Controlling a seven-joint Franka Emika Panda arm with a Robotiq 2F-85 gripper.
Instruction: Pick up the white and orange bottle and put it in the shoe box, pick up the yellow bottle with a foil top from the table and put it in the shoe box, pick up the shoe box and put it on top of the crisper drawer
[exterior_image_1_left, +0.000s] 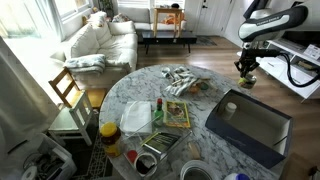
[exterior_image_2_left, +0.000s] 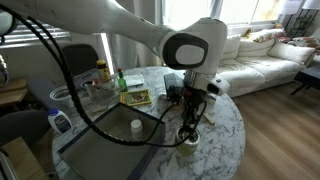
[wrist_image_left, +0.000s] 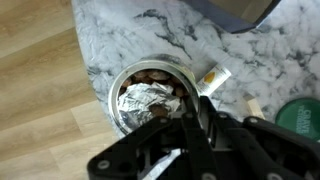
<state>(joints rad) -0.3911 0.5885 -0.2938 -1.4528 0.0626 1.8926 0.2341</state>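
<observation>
In an exterior view, the round marble table (exterior_image_1_left: 140, 85) fills the middle of the frame. The box (exterior_image_1_left: 247, 122) stands at the lower right, with its open side up. The drawer (exterior_image_1_left: 137, 118) is in the lower middle, well apart from the box. The gripper (exterior_image_1_left: 246, 72) hangs at the upper right, at the far edge of the table and above the box in the frame. What is under it is the bottle with the foil top.

In an exterior view, the arm (exterior_image_2_left: 150, 35) crosses the frame from the upper left. The gripper (exterior_image_2_left: 188, 128) points down in the lower middle, at the bottle (exterior_image_2_left: 187, 140), which it holds in the air above the table (exterior_image_2_left: 225, 125). The box (exterior_image_2_left: 100, 150) is at the lower left, and a small white thing (exterior_image_2_left: 135, 127) lies inside it.

In the wrist view, the gripper (wrist_image_left: 190, 125) comes in from the bottom. The bottle (wrist_image_left: 145, 100) is in the middle, seen from above, with its crumpled foil top. It is held above the table (wrist_image_left: 150, 30), near the edge, outside the box. One finger (wrist_image_left: 200, 112) is just beside the right side of the bottle. The gripper is clamped on the bottle. A corner of the box (wrist_image_left: 240, 10) shows at the upper right.
</observation>
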